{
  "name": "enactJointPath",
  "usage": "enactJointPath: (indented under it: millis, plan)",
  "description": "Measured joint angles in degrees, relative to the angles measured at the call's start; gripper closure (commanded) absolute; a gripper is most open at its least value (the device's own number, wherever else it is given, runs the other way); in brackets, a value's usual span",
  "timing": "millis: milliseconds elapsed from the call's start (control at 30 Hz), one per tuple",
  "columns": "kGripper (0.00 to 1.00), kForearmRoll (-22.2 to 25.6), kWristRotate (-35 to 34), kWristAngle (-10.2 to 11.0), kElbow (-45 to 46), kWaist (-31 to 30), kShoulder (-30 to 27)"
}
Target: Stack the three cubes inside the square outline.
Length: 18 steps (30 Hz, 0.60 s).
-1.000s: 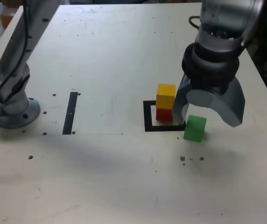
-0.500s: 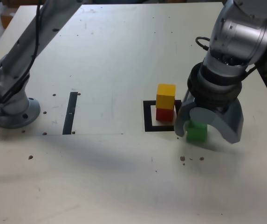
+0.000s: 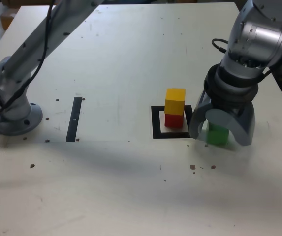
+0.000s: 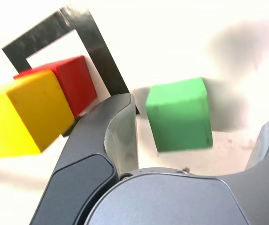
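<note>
Green marks the cube (image 3: 217, 135) on the worktop (image 3: 111, 187), just right of the frame (image 3: 157, 129) in the exterior view. The arm (image 3: 57, 46) rises from its base (image 3: 16, 120) at the exterior view's left, passes out at the far side, and re-enters from the far right, its wrist (image 3: 234, 81) slanting down and leftward. The tool (image 3: 220, 138) stands wide, pointing down, its fingers either side of the green cube; the wrist view shows a gap on each side. One finger is close to the frame's right edge and the stack: yellow cube (image 3: 175, 101) on red cube (image 3: 174, 121), inside the frame. Worktop stretches nearward and between the tool and its right edge. The black strip (image 3: 74, 119) lies well left.
</note>
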Motion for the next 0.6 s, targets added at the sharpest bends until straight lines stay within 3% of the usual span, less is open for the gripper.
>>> enactJointPath:
  millis: [300,600]
  plan:
    - [0.18,0.2,0.1,0.3,0.1,0.6,0.0]
    - [0.52,0.3,0.1,0.4,0.0,0.8,0.3]
